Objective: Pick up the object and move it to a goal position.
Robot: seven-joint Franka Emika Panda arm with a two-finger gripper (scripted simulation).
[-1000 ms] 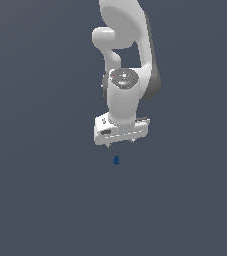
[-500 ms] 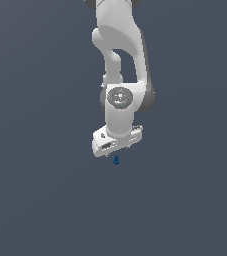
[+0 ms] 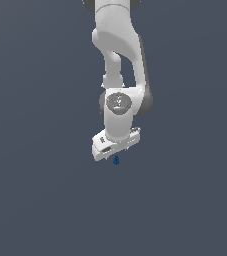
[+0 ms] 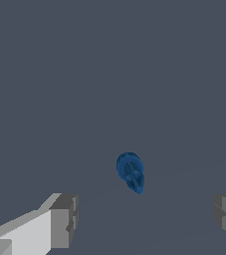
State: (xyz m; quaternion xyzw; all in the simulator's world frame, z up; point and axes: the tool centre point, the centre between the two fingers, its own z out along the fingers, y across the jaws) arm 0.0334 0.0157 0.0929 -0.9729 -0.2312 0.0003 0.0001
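Note:
The object (image 3: 116, 160) is a tiny dark blue, slightly elongated lump lying on the flat grey surface. In the exterior view it peeks out just under the white gripper (image 3: 114, 153), which hangs straight down over it. The wrist view shows the object (image 4: 130, 172) ahead of and between the two grey fingertips (image 4: 64, 220), which stand far apart, so the gripper (image 4: 145, 219) is open and holds nothing. Neither finger touches the lump.
The white arm (image 3: 119, 60) rises from the gripper to the top edge of the exterior view. A plain dark grey surface (image 3: 40, 200) fills everything else in both views.
The arm has lowered and reached toward the object. The gap seen earlier between gripper and lump has closed, and the lump now sits right at the gripper's lower edge. The lump itself has not moved.

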